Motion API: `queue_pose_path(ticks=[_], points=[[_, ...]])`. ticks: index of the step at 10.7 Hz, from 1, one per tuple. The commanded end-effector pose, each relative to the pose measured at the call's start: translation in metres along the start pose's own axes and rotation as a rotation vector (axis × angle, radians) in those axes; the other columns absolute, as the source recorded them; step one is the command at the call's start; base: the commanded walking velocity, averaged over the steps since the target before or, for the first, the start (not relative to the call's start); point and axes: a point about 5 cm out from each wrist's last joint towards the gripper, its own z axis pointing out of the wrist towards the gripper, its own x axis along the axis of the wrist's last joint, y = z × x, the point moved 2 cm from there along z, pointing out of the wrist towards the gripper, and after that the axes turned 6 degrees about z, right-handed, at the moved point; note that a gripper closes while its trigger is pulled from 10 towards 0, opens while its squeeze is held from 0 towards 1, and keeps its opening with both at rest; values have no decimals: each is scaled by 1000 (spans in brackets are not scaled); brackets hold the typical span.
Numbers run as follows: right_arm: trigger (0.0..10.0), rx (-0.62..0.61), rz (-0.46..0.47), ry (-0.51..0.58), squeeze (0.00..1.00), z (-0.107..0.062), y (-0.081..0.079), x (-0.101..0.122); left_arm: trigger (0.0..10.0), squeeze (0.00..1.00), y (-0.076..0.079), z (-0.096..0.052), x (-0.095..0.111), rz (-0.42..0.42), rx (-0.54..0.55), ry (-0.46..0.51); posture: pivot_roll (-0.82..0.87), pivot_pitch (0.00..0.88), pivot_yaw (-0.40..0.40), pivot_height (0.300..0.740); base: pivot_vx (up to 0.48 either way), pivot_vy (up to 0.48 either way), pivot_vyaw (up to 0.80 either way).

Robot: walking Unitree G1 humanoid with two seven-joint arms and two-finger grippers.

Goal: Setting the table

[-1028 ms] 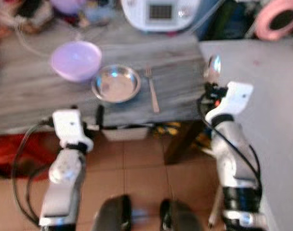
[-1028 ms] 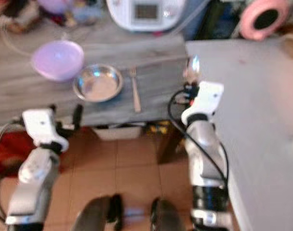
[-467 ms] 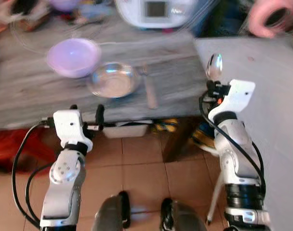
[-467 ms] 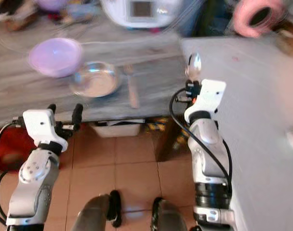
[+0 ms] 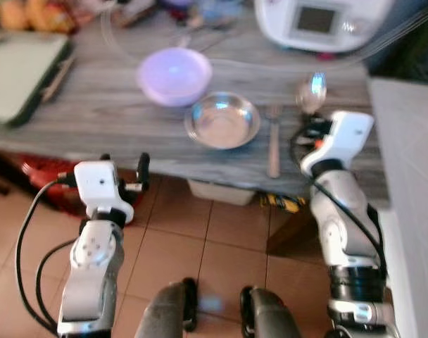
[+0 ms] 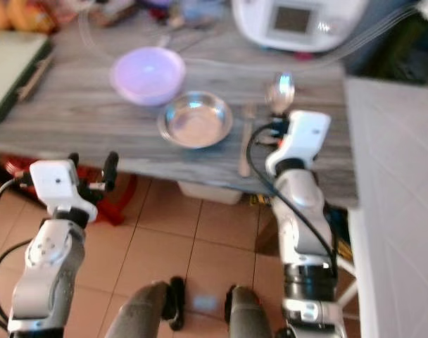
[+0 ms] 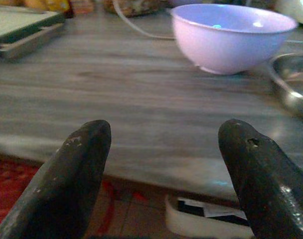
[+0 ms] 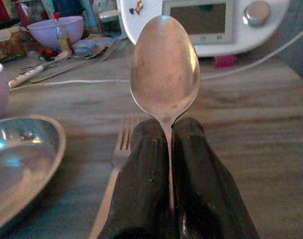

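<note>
The right gripper (image 8: 169,164) has its fingers clenched on the neck of a spoon (image 8: 165,69), bowl pointing up and forward over the grey wooden desk (image 5: 94,120). It hangs just right of a fork (image 5: 273,141), which lies beside a steel dish (image 5: 222,121); a lilac bowl (image 5: 174,74) touches the dish at its far left.

The grip is narrow and near the bowl, so the spoon could pivot or slip when lowered. Set down carelessly, it may knock the fork or land across it.

Bare desk lies right of the fork, but the desk's right edge and front edge are near. A white appliance (image 5: 319,21) and cable stand behind.

The left gripper (image 7: 161,174) waits with fingers released, low before the front edge.
</note>
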Motion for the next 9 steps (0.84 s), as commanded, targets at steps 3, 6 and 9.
queue_pose_path(ticks=[3,6,9], points=[[10000,-72,3,-3,0,-2,10,-1,10000,0,-3,-3,2,7,-4,-4,20,237,19,740,0,0,0],[10000,-225,75,-81,0,-4,33,-15,10000,0,0,-6,1,2,-20,-12,19,245,18,740,0,0,0],[10000,-190,134,-123,0,8,25,-18,10000,0,3,-8,1,-5,-38,-19,29,256,24,740,0,0,0]])
